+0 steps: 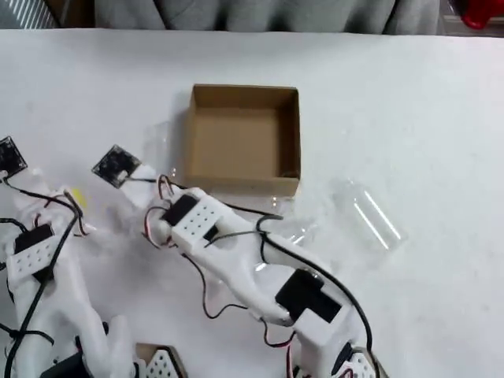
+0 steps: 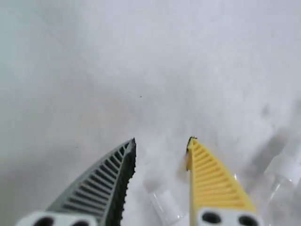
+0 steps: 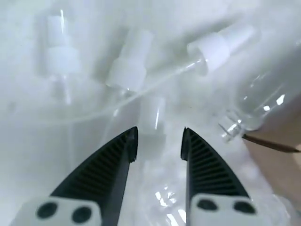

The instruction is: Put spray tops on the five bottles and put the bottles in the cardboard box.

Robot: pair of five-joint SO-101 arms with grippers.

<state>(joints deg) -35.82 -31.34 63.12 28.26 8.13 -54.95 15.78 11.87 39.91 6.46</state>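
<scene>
The cardboard box [image 1: 244,138] stands open and empty at mid-table. My right gripper [image 3: 157,141] is open just left of the box, its black fingers on either side of a white spray top [image 3: 153,125] lying on the table. Around it lie three more spray tops [image 3: 59,52] [image 3: 129,66] [image 3: 221,44] and a clear bottle [image 3: 263,103] without a top. My left gripper [image 2: 161,148] is open low over the table at the left, with a white-capped clear piece [image 2: 162,202] between its grey and yellow fingers. Another clear bottle [image 1: 370,213] lies right of the box.
A further clear bottle [image 1: 295,232] lies in front of the box beside the right arm [image 1: 236,252]. The left arm [image 1: 39,252] stands at the table's left edge. A box corner [image 3: 277,160] is close to the right gripper. White table [image 1: 409,102] stretches right and behind.
</scene>
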